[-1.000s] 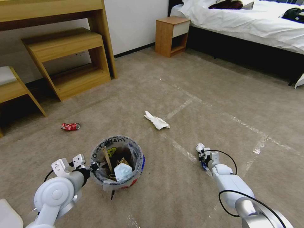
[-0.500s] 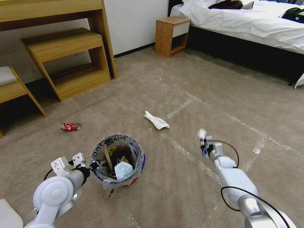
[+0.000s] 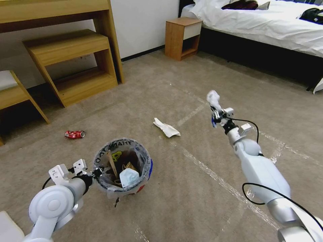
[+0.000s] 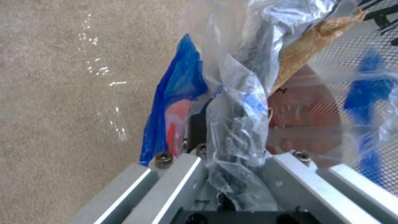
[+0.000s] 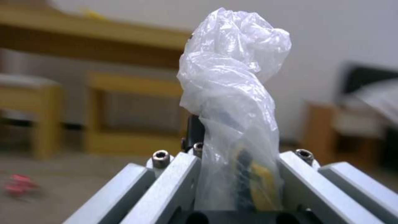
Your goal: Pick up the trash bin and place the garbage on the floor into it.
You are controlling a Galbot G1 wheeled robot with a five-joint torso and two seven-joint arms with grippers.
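The trash bin (image 3: 118, 144), dark mesh with red and blue patches and a clear printed liner, is low over the carpet at my front left. My left gripper (image 3: 97, 173) is shut on its near rim and liner (image 4: 236, 124). Inside lie a pale blue mask (image 3: 129, 176), brown paper and a wooden stick (image 3: 112, 163). My right gripper (image 3: 215, 112) is raised above the floor, right of the bin, shut on a white-blue plastic wad (image 3: 213, 98) that sticks up between its fingers (image 5: 232, 74). On the floor lie a white crumpled paper (image 3: 166, 127) and a crushed red can (image 3: 74, 134).
A wooden desk with a low shelf (image 3: 72, 64) stands at the back left. A nightstand (image 3: 183, 37) and a bed (image 3: 269, 23) are at the back right. Shiny tape lines (image 3: 215, 174) cross the carpet.
My right gripper has risen from the carpet with the wad and swung forward. The left arm has shifted the bin slightly to the left.
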